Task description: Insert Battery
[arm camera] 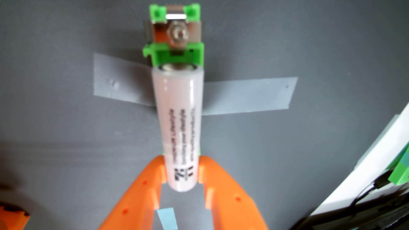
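Observation:
My gripper (182,170) has two orange fingers (141,199) that come in from the bottom edge of the wrist view. It is shut on the near end of a pale pink cylindrical battery (179,115) with black print. The battery points away from me, and its metal far end sits right at the green battery holder (177,56). Beyond that block, a metal contact plate with a nut (178,34) is fixed to the holder. Small green bits show beside the battery near my fingertips. Whether the battery is seated in the holder cannot be told.
Grey tape strips (247,97) fasten the holder to the dark grey mat (66,143). A white object with a green block (400,177) and a black cable (365,194) fills the lower right corner. An orange part (13,214) sits at the bottom left, and a pale blue tape piece (167,219) lies between my fingers.

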Controlling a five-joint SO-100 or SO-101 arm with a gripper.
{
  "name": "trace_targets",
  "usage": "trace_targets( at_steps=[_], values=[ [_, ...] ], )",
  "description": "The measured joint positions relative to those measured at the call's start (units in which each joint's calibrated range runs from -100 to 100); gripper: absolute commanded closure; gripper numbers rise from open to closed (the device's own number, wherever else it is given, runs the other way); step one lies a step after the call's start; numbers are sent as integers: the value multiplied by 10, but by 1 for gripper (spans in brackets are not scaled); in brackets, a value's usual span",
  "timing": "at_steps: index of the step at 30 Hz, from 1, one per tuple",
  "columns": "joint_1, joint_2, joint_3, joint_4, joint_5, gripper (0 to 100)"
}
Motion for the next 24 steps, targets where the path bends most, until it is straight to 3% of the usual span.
trace_targets(
  at_steps=[24],
  values=[
    [-5, -1, 29, -43, 14, 98]
  ],
)
